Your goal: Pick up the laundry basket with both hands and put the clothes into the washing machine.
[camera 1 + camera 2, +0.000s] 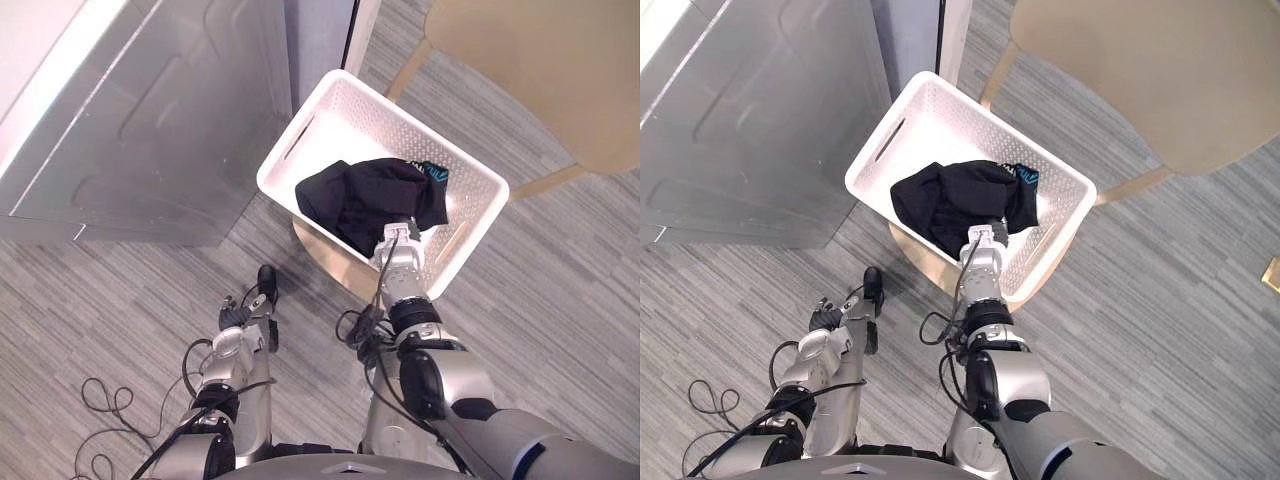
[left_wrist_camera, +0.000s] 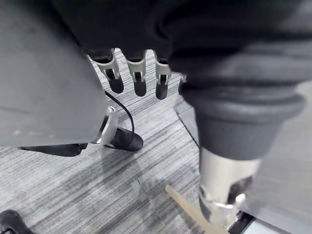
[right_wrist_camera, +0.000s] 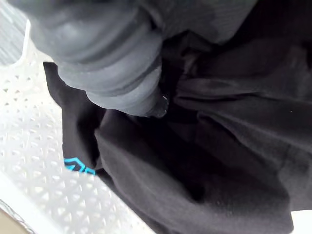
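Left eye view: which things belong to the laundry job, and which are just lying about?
Job: white basket, black clothes inside it, grey machine, right hand on the clothes, left hand.
Lying about: beige chair, its seat under the basket.

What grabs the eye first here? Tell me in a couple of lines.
The white laundry basket sits mid-scene, holding crumpled black clothes with a teal mark. The right hand reaches into it onto the cloth, while the left hand hangs low over the grey carpet. The silver-grey washing machine stands at the upper left.
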Available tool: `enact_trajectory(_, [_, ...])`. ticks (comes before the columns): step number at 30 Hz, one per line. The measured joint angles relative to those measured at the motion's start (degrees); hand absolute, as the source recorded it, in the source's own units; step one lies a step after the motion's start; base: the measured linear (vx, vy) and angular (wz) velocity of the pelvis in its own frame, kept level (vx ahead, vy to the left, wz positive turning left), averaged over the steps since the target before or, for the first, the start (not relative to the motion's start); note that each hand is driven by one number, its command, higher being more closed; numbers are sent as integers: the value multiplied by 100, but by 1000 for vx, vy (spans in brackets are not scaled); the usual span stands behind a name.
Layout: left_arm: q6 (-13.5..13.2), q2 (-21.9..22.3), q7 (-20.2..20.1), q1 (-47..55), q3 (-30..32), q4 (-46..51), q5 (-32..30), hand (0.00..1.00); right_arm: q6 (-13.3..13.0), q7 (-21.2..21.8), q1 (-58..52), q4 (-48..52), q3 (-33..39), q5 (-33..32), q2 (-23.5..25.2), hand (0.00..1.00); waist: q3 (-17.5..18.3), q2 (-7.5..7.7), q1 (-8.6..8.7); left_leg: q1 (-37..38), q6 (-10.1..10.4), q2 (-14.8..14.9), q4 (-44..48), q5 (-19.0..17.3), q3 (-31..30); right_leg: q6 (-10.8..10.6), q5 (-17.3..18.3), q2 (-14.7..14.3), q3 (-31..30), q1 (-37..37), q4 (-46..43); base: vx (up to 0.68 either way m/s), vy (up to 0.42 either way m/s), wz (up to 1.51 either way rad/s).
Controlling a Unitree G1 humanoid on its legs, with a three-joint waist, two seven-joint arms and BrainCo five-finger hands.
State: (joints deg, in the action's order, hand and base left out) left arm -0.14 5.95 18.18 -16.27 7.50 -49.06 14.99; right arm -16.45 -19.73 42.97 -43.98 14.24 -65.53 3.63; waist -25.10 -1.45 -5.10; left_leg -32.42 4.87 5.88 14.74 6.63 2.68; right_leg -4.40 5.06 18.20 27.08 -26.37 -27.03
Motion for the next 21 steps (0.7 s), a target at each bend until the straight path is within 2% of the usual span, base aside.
enact_trajectory(4, [7, -37, -18, 115, -147, -19, 2, 0, -167, -53, -26, 726, -258, -61, 266, 100, 0, 0, -11, 395, 14, -72, -152, 4, -83, -37, 113, 71, 142, 432, -10, 41, -14, 18])
enact_trajectory(10, [10, -149, -31, 444, -393, -9, -8, 0, -361, -61, -230, 1768, -513, -60, 281, 100, 2, 2, -71, 866, 72, -187, -395, 67, -116, -126, 212, 182, 235, 862, -6, 44, 1, 13])
enact_trajectory(16, [5, -348, -221, 713, -479, -74, -9, 0, -531, -76, -739, 2828, -942, -50, 338, 100, 50, 5, -60, 1558, 92, -307, -714, 105, -211, -221, 331, 274, 411, 1554, 83, 56, -17, 14])
enact_trajectory(21, [16, -486, -264, 1073, -87, -474, -67, 0, -591, -16, -1374, 3453, -1241, 54, 443, 100, 717, 84, -63, 2147, 132, -334, -1302, 238, -259, -311, 390, 231, 536, 2022, 364, 64, -58, 5])
